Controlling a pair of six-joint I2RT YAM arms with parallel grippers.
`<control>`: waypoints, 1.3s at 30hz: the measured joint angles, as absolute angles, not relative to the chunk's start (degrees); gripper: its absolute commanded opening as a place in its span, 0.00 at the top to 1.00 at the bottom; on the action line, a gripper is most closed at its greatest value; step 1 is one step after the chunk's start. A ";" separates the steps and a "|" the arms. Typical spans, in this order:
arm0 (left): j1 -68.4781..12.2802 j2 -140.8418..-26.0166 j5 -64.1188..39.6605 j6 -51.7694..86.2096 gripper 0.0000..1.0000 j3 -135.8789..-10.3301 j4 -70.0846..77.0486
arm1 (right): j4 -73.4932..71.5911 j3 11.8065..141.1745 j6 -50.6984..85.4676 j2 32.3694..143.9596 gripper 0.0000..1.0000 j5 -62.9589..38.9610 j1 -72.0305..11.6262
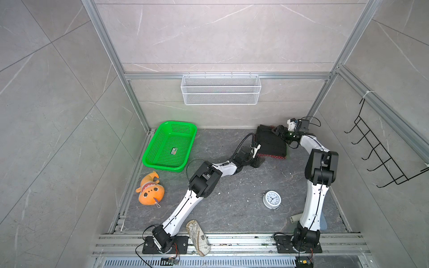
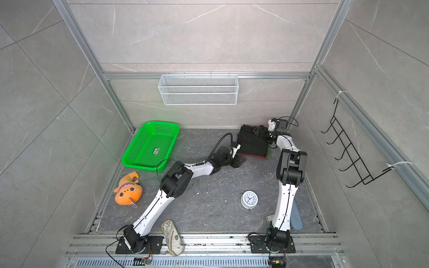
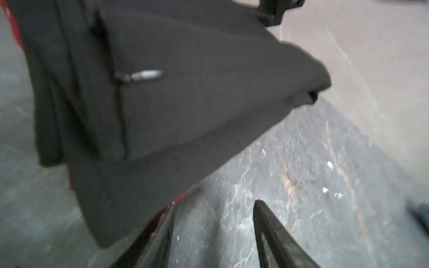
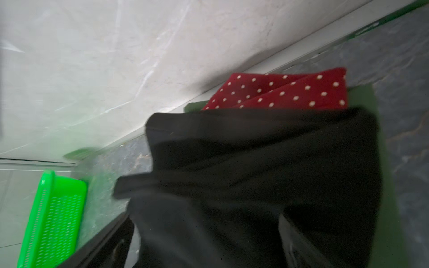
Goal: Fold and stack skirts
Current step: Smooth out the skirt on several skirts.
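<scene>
**Stack of three skirts at the far right of the table: top layer being settled**

- Green perforated basket (image 1: 151,153): far left, holding only a small label. Not part of the task.
- Orange plush toy (image 1: 150,192): near side of the basket, well apart from the cloth.
- Left gripper (image 1: 258,161): low at the near left corner of the stack. Jaws apart, bare table (image 3: 301,185) between them, nothing grasped. One finger lies against the red hem.
- Black skirt (image 1: 270,142): topmost and folded, but askew, with one flap running out to a point.
- Red polka-dot skirt (image 4: 278,90): directly beneath the black one, showing as a strip along the near edge in both top views.
- Dark green skirt (image 4: 364,97): bottom layer, only a margin visible.
- White alarm clock (image 1: 272,199): on the near table, clear of the work.
- Right gripper (image 1: 277,131): over the far edge of the stack, jaws spread wide astride the black cloth, not pinching it.

Step in hand, by judgement: placing the last skirt. All three are piled. The next move likely calls for squaring the black layer over the red, then lifting both arms straight clear so no cloth drags.
</scene>
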State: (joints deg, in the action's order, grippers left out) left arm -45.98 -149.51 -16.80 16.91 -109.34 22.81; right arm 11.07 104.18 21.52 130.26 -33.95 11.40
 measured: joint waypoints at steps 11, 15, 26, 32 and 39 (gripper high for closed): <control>-45.98 -139.46 -16.82 16.58 0.42 -99.88 25.78 | 3.60 84.25 23.24 114.04 0.00 -36.88 11.14; -45.98 -136.64 -16.75 15.99 0.42 -97.23 26.68 | 2.98 76.53 23.44 110.91 0.00 -37.10 11.05; -45.23 -127.61 -16.12 13.72 0.40 -87.42 27.62 | 3.42 71.13 23.31 109.30 0.00 -36.42 11.05; -44.51 -122.48 -14.79 11.88 0.39 -81.56 28.32 | 4.23 73.36 23.35 105.12 0.00 -36.49 11.00; -43.48 -114.45 -11.03 9.74 0.31 -73.82 28.01 | 4.64 74.50 22.87 96.33 0.00 -36.42 9.78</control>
State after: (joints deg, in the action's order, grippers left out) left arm -43.48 -114.45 -11.03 9.74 -73.82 28.01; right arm 4.64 74.50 22.87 96.33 -36.42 9.78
